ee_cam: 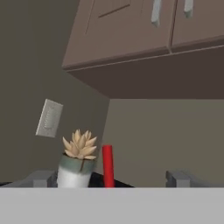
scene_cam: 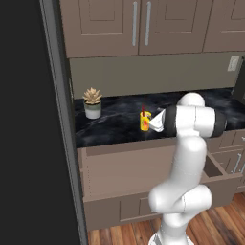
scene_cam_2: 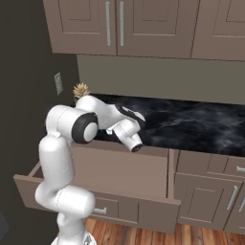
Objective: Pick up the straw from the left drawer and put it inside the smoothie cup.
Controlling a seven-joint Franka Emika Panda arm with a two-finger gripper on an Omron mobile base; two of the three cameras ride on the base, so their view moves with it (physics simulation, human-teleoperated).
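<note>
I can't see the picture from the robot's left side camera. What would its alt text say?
A red straw stands in a small yellow cup on a dark marble counter, right beside the white arm's hand. A potted succulent sits further left, and a wide brown drawer hangs open below.

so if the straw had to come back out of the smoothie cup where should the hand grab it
Grip the bare red end of the straw that sticks up above the rim of the yellow smoothie cup, and come from above, pulling straight up. It stands nearly upright and is thin, so a pinch across its sides should suit; the cup hides its lower part. The hand is open, with the straw between its fingertips.
</note>
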